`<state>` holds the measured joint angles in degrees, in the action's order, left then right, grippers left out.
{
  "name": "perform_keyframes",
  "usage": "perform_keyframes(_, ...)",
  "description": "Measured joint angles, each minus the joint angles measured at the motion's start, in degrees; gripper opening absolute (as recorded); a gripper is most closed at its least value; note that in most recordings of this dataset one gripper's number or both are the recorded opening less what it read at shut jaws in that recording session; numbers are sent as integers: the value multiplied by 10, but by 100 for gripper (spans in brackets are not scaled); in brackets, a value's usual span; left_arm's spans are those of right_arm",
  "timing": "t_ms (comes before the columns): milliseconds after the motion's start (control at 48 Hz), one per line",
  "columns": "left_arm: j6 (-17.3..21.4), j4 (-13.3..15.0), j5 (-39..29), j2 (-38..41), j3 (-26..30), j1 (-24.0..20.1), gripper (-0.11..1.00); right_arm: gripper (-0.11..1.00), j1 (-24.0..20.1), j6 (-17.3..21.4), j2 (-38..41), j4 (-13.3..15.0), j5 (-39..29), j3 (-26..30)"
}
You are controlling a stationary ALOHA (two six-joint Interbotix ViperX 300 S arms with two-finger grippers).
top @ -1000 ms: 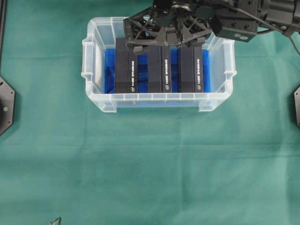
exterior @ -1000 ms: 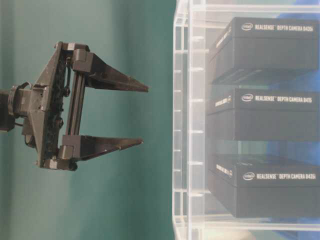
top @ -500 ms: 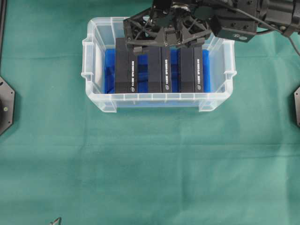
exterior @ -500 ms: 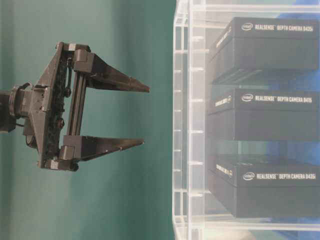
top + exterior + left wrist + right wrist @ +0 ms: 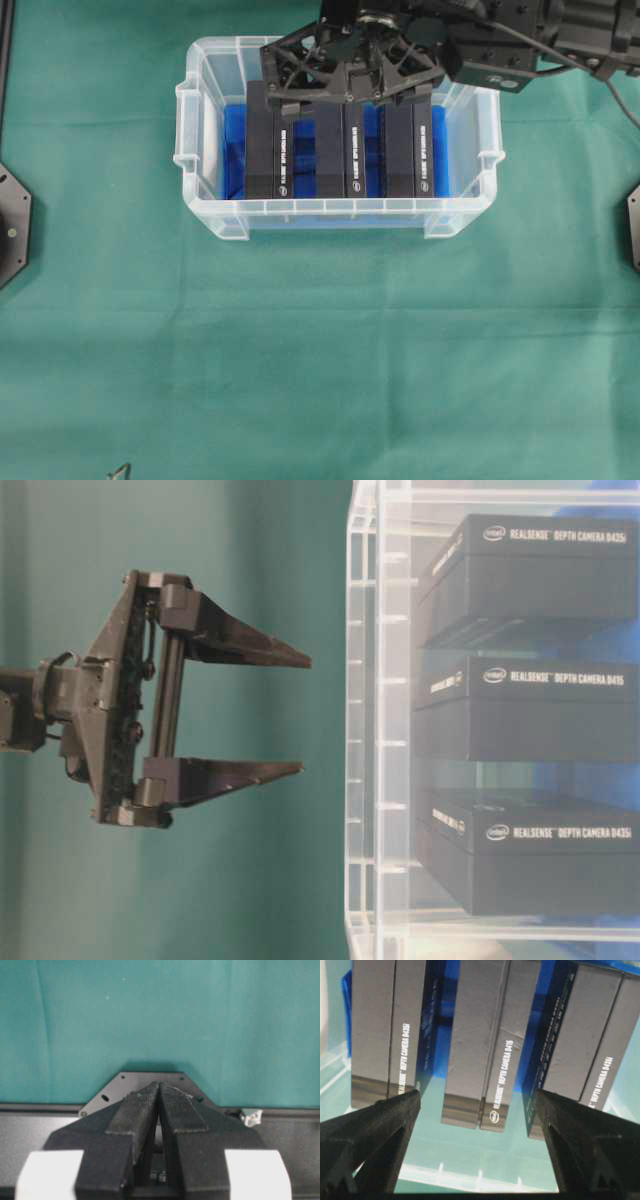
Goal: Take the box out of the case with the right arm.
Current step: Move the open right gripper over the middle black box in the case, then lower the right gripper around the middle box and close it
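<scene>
Overhead view: a clear plastic case (image 5: pixel 200 130) with a blue bottom rests on a green cloth (image 5: pixel 320 350) covering the table. Three black boxes stand on edge side by side inside it: the left box (image 5: pixel 268 150), the middle box (image 5: pixel 342 150) and the right box (image 5: pixel 410 150). The right arm (image 5: pixel 540 35) reaches in from the upper right, and its right gripper (image 5: pixel 350 90) hangs over the far ends of the boxes, its lattice frame hiding their tops. Dark mounting plates sit at the left edge (image 5: pixel 12 225) and right edge (image 5: pixel 633 228) of the cloth.

Table-level view, turned sideways: the right gripper (image 5: pixel 300 715) is seen in profile with its two tapered fingers (image 5: pixel 240 640) spread wide apart, their tips just outside the case's rim (image 5: pixel 365 720) and holding nothing. The white "RealSense Depth Camera" lettering on the boxes (image 5: pixel 530 705) is legible through the clear wall.

Right wrist view: the spread fingers (image 5: pixel 375 1125) frame the middle box (image 5: pixel 485 1045) between them, with the left box (image 5: pixel 385 1030) and right box (image 5: pixel 580 1045) on either side; no finger touches a box.

Left wrist view: the left gripper (image 5: pixel 159 1091), with white parts at its base, has its jaws pressed together on nothing, above a dark plate (image 5: pixel 115 1092) and the green cloth (image 5: pixel 150 1015).
</scene>
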<state>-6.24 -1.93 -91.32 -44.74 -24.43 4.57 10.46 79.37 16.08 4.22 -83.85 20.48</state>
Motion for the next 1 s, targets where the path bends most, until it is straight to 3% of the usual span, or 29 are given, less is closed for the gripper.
perform_keyframes(417, 0, 0, 0, 0, 0, 0, 0, 92, 0, 15, 11, -10, 57, -59)
perform_keyframes(1000, -1, 0, 1, 2, 0, 0, 0, 92, 4, 18, 25, -47, 164, -151)
